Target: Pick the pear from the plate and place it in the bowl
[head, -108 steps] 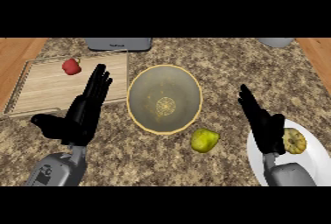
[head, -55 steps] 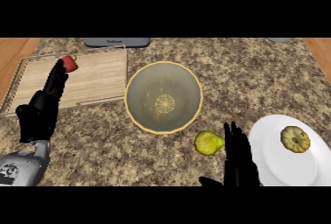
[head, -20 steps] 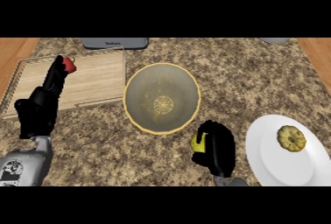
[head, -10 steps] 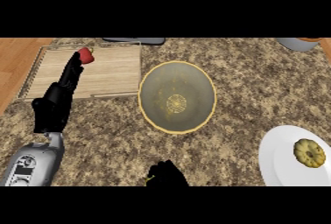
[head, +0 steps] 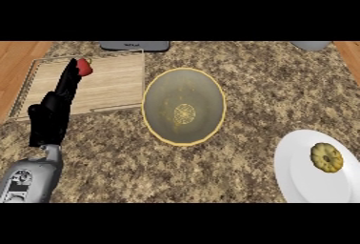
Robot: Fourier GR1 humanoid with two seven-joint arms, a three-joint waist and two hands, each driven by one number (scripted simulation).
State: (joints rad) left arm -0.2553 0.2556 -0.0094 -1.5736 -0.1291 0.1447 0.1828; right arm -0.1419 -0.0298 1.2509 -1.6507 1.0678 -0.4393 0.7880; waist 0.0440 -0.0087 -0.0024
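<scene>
The left hand (head: 55, 112) is rested open at the left, fingers straight over the cutting board (head: 116, 86) — out of the bowl's (head: 184, 106) way — while the right hand is not seen.

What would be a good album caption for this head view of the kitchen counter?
Left hand resting open beside a cutting board, empty bowl mid-counter, yellow fruit on the white plate.
</scene>
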